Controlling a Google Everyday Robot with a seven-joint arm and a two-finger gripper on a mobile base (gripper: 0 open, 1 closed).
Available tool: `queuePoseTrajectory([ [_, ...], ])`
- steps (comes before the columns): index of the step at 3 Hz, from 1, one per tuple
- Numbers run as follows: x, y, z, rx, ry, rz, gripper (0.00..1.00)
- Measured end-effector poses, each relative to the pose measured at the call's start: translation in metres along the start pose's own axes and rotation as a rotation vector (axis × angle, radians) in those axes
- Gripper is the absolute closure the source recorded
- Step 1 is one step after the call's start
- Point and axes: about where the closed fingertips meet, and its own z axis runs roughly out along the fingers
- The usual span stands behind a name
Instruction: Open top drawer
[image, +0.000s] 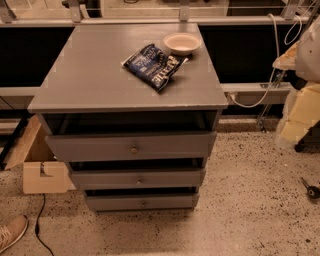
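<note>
The grey cabinet (100, 75) stands in the middle of the view with three drawer fronts stacked below its top. The top drawer (90, 147) has the widest, tallest front, with a small round metal knob (134, 149) at its centre. A dark gap shows between its front and the cabinet top. Two narrower drawer fronts (137, 179) sit below it, each with a dark gap above. The right gripper is in view at the right edge.
A dark blue chip bag (155, 65) and a pale bowl (182, 43) lie on the cabinet top. A cardboard box (37, 172) stands at the left, a shoe (11, 232) and a black cable (40, 225) at bottom left. The right gripper's yellow finger pads and a white cable (265, 95) are at the right.
</note>
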Motion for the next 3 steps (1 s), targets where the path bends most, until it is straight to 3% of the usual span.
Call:
queuePoseTrajectory([
  [1,-0.001,0.000,0.004,-0.002,-0.005,-0.001,0.00],
  [2,-0.007,0.001,0.040,-0.022,-0.043,-0.013,0.00],
  [3,-0.023,0.006,0.102,-0.077,-0.111,-0.035,0.00],
])
